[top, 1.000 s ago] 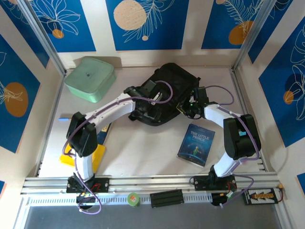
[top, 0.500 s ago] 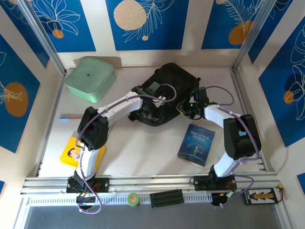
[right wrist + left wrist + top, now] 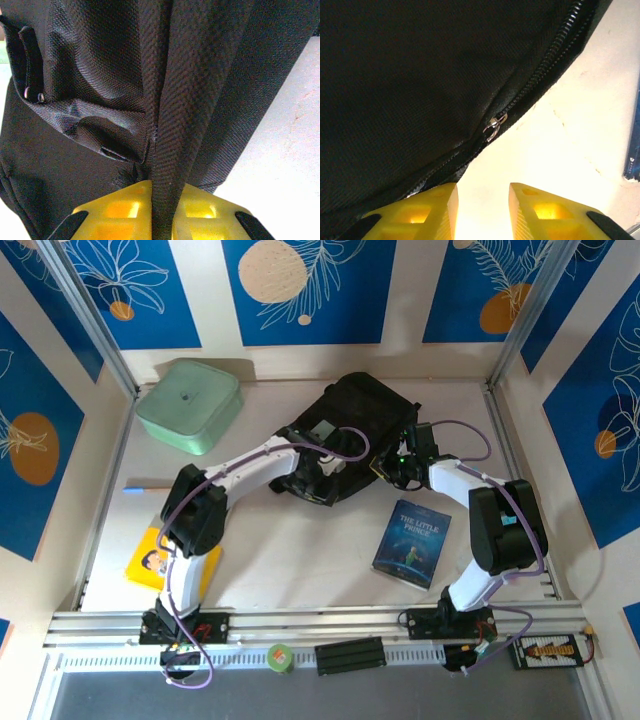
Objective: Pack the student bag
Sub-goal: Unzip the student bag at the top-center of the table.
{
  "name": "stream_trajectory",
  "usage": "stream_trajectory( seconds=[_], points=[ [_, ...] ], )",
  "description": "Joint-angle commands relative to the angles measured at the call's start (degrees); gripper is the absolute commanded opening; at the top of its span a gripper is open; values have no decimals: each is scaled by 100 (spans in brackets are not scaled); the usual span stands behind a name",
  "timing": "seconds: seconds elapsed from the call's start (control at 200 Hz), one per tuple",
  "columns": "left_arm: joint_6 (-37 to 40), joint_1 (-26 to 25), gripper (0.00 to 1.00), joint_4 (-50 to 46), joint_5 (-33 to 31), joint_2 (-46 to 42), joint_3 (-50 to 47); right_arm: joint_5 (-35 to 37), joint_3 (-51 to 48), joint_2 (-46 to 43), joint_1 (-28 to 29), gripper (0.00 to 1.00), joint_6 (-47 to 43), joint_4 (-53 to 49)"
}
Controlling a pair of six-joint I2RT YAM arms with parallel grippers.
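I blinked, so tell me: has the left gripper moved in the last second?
Yes. Seen from above, the left gripper went slightly down the picture, away from the mint-green box, along the student bag.

Overhead view: bright, even, diffuse light; shadows stay soft around the student bag [image 3: 355, 405], whose black fabric loses detail. Left wrist view: the surface [image 3: 560, 135] right of the bag is overexposed and yellowish; the fingers [image 3: 545, 215] below it are blurred. Right wrist view: bag weave sharp, bottom edge soft
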Motion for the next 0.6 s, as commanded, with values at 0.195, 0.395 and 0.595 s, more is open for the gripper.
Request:
stream_trajectory(
  seconds=[0.195, 0.395, 0.595],
  points=[
    [-596, 24, 54, 643, -359, -1170, -1181, -179, -28, -63, -16, 15, -20, -25],
    [-1532, 215, 56, 1735, 267, -1325, -1846, -196, -19, -37, 3, 15, -21, -21],
    [-1972, 273, 59, 2103, 298, -1082, -1774, -196, -15, -46, 14, 15, 2, -11]
  ],
)
